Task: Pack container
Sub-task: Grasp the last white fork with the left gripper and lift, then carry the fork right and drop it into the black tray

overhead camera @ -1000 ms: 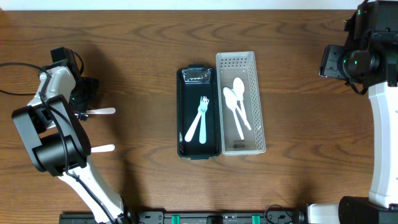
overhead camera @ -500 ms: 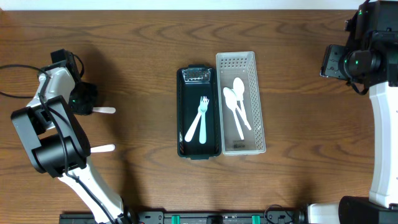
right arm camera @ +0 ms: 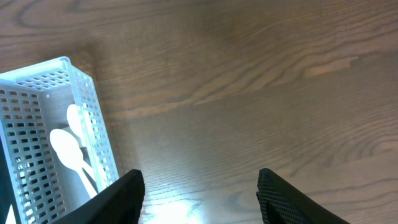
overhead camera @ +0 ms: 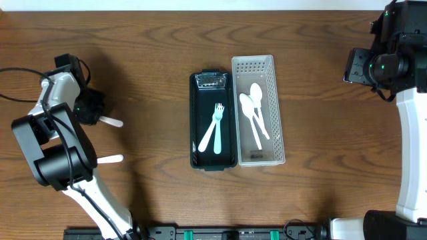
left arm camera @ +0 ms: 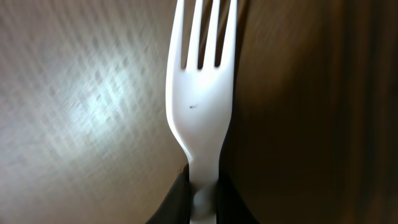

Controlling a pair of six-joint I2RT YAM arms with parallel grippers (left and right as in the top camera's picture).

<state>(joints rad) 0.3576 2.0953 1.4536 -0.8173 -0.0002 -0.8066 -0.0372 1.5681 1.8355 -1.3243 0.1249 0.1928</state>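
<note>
A black container (overhead camera: 196, 120) sits at the table's middle with two pale forks (overhead camera: 213, 128) lying in it. At the far left, my left gripper (overhead camera: 90, 108) is shut on a white plastic fork (overhead camera: 112, 121) whose free end pokes out to the right. In the left wrist view the fork (left arm camera: 200, 106) fills the frame, tines up, its neck pinched between the dark fingers of the gripper (left arm camera: 203, 190). My right gripper (right arm camera: 200, 186) hangs open over bare wood at the far right, with nothing between its fingers.
A white perforated basket (overhead camera: 252, 62) holding white spoons (overhead camera: 255, 115) stands against the container's right side; it also shows in the right wrist view as the basket (right arm camera: 93, 118). Another white utensil (overhead camera: 110, 159) lies on the table below the left gripper.
My left gripper has closed from wide open onto the white fork, and the fork's end has shifted slightly. The right arm has not moved.
</note>
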